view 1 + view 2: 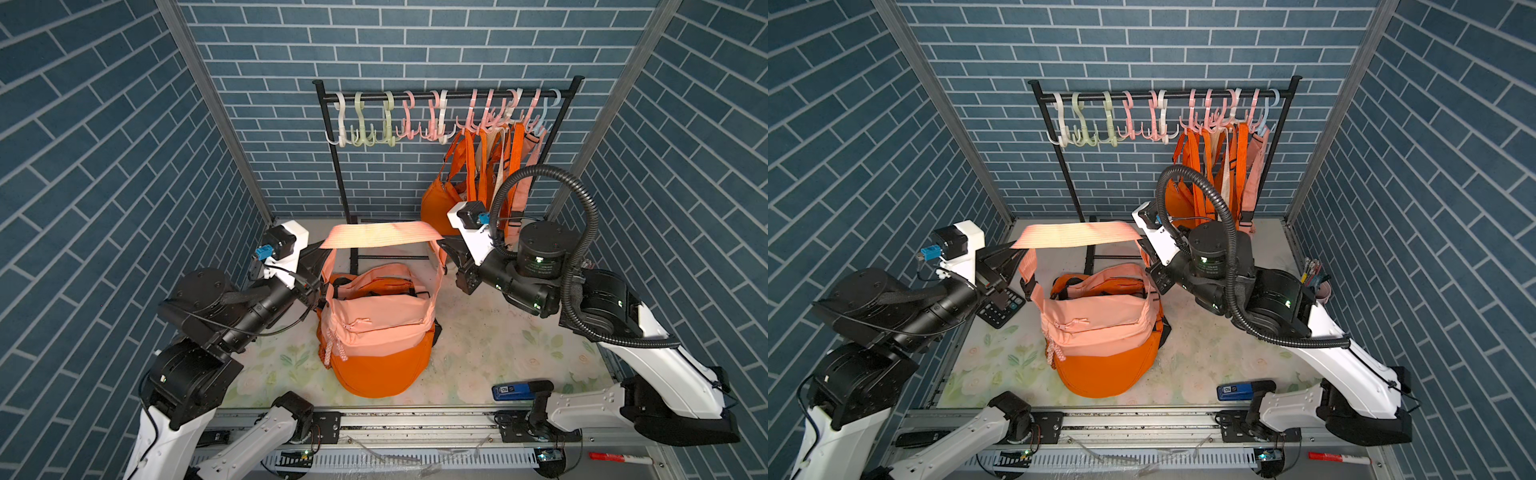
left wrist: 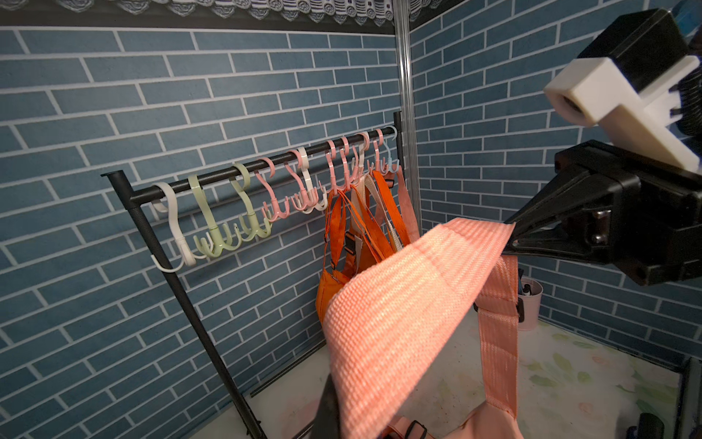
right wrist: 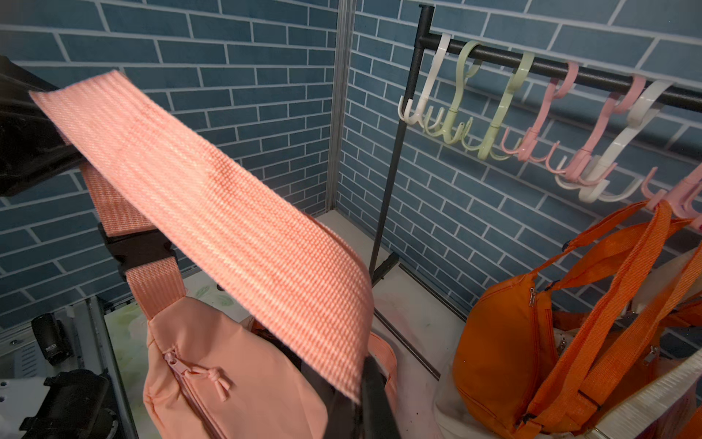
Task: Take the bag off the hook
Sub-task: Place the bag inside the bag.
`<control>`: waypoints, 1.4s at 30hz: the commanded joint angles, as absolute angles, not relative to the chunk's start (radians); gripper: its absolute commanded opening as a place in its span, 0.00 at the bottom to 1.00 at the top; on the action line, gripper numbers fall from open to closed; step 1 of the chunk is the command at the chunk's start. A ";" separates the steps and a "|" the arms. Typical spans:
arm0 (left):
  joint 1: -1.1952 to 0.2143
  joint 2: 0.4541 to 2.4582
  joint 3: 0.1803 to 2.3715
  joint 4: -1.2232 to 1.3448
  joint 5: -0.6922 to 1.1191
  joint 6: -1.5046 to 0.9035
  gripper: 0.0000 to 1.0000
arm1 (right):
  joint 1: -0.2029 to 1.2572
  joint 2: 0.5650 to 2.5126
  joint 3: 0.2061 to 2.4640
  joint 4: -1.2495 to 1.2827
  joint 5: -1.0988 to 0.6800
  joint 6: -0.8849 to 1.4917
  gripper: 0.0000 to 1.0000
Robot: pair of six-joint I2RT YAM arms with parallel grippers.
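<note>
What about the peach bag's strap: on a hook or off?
Off. The strap spans flat between the left hand and right hand, clear of the rack's hooks; the peach bag sits low, over an orange bag.

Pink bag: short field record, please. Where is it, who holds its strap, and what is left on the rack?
bag: pink bag, off the hooks, lying over an orange bag on the table
strap: strap stretched between both grippers
left gripper: shut on strap
right gripper: shut on strap
rack: hanging bags at one end; other hooks bare
</note>
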State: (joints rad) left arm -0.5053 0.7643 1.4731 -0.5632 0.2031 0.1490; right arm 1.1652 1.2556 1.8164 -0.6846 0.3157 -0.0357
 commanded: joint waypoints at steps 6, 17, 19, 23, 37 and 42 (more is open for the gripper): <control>-0.489 0.644 1.494 -0.620 0.080 0.177 0.00 | 1.181 1.114 1.738 -0.687 0.509 -0.043 0.00; -0.490 0.488 1.443 -0.647 0.197 0.182 0.00 | 1.199 1.001 1.626 -0.694 0.493 0.056 0.00; -0.490 0.460 1.430 -0.649 0.208 0.182 0.00 | 1.203 0.977 1.587 -0.672 0.486 0.079 0.00; -0.490 0.403 1.370 -0.643 0.196 0.181 0.00 | 1.206 0.957 1.531 -0.644 0.483 0.106 0.00; -0.489 0.477 1.058 -0.533 0.001 0.062 0.00 | 1.168 1.118 1.379 -0.531 0.621 0.096 0.00; -0.489 0.521 0.988 -0.467 -0.111 0.068 0.00 | 1.044 1.132 1.316 -0.496 0.504 0.136 0.00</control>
